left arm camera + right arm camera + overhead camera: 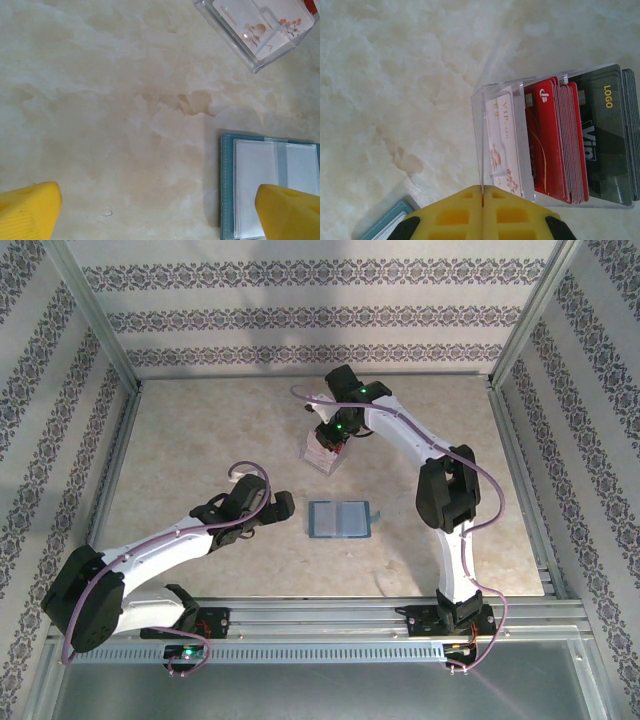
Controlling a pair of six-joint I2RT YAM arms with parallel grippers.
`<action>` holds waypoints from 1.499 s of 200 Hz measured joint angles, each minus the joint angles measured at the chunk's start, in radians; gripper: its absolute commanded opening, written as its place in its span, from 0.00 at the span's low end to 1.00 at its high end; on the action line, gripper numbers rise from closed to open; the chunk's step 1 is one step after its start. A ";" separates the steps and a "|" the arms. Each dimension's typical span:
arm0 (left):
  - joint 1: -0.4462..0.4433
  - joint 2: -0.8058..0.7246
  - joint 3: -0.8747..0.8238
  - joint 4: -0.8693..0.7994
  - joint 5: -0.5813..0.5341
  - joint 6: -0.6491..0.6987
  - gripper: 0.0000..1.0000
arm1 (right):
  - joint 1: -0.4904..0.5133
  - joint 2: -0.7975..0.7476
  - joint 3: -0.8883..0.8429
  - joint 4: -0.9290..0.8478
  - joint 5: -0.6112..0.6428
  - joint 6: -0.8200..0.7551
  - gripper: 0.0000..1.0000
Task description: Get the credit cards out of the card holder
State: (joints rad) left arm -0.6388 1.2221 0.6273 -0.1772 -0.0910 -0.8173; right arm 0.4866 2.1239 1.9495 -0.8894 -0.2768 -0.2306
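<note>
The left gripper [283, 508] is released beside the holder [338, 521]; the right gripper [482, 195], clenched above the box [495, 89], could tip it if lowered.

The right gripper [482, 192] sits at the bottom, its two yellow fingers [520, 212] pressed together. Just past them is a clear plastic box [520, 84] full of cards. A white card [502, 145] with flowers sits next to the red cards [552, 140], then the dark cards [607, 135] with gold letters. A corner of the blue card holder [385, 220] peeks in at the bottom left, on the pale stone-look table [395, 75].
</note>
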 measured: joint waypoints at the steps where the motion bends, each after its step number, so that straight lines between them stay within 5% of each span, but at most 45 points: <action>1: 0.000 0.000 0.000 0.000 0.000 0.000 0.99 | 0.000 0.001 0.002 -0.002 0.000 -0.003 0.00; 175: 0.011 0.001 0.000 0.000 0.007 -0.003 0.99 | -0.022 0.150 0.129 -0.066 0.010 -0.095 0.00; 238: 0.013 0.008 0.000 0.000 0.009 -0.003 0.99 | -0.012 0.161 0.139 -0.077 0.026 -0.109 0.17; 300: 0.013 0.008 0.000 0.000 0.008 -0.003 0.99 | 0.001 0.134 0.122 -0.076 0.054 -0.106 0.19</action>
State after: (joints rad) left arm -0.6262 1.2304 0.6273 -0.1772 -0.0830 -0.8200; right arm 0.4873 2.2581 2.0712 -0.9653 -0.2230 -0.3363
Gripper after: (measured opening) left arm 0.993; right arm 0.184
